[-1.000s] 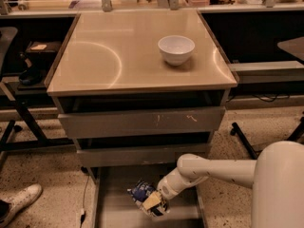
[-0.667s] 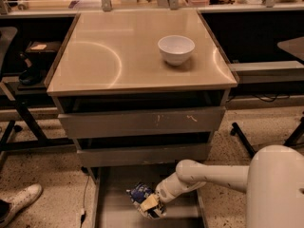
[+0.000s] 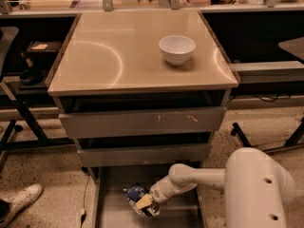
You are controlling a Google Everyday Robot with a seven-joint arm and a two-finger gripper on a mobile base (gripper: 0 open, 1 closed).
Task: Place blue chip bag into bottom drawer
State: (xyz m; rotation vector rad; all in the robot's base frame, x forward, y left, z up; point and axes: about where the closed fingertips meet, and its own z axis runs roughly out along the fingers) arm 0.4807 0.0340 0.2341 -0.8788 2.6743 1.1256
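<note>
Over the last 1 second your hand (image 3: 144,204) has crept slightly left, sinking into the bottom drawer (image 3: 114,209). The blue chip bag (image 3: 135,192) touches its upper-left side, over the drawer floor. Gripped or released, I cannot tell. Placement looks nearly done.

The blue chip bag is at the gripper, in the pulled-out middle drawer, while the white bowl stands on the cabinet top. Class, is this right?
Not quite. The camera view shows the blue chip bag at the gripper in the pulled-out bottom drawer, not the middle one. The white bowl does stand on the cabinet top.
</note>
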